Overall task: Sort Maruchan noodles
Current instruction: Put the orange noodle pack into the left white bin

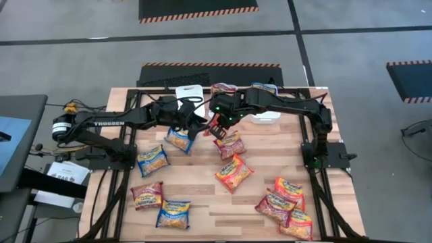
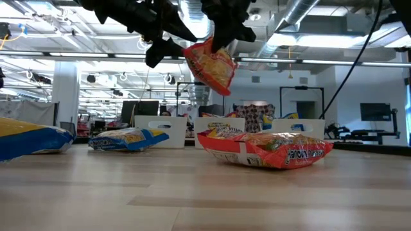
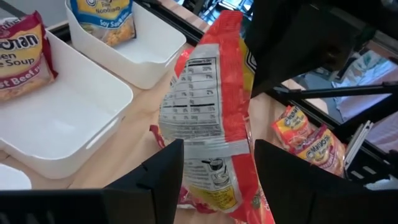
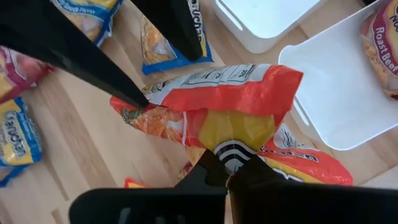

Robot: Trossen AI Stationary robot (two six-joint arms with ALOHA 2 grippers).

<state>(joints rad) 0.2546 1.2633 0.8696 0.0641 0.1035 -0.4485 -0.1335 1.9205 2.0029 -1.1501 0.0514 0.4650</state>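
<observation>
High view: I see both arms reaching in over the far-middle of the bench [image 1: 202, 202], their wrists meeting just short of the white bins [image 1: 266, 116] along the far edge.
Right gripper [image 4: 229, 167]: clamped on the edge of an orange packet [image 4: 211, 106], which hangs in the air below it, clear of the wood in the low view.
Left gripper [image 3: 217, 168]: fingers part open, one on each side of the same hanging packet's lower end; I think neither finger touches it, though the wrist view leaves me unsure.
Left arm pose: stretched from the left edge, elbow low, wrist pointing toward the right arm.
Right arm pose: folded back from the right edge, forearm running along the far side, wrist angled down.
Held packet: tilted, nutrition panel facing the left wrist camera.
Bins: one holds a maroon packet [image 3: 22, 53], another a blue packet [image 3: 102, 18].
Loose noodles: orange packets [image 1: 233, 171], blue packets [image 1: 152, 160] and maroon ones [image 1: 146, 195] lie scattered toward the near edge.
</observation>
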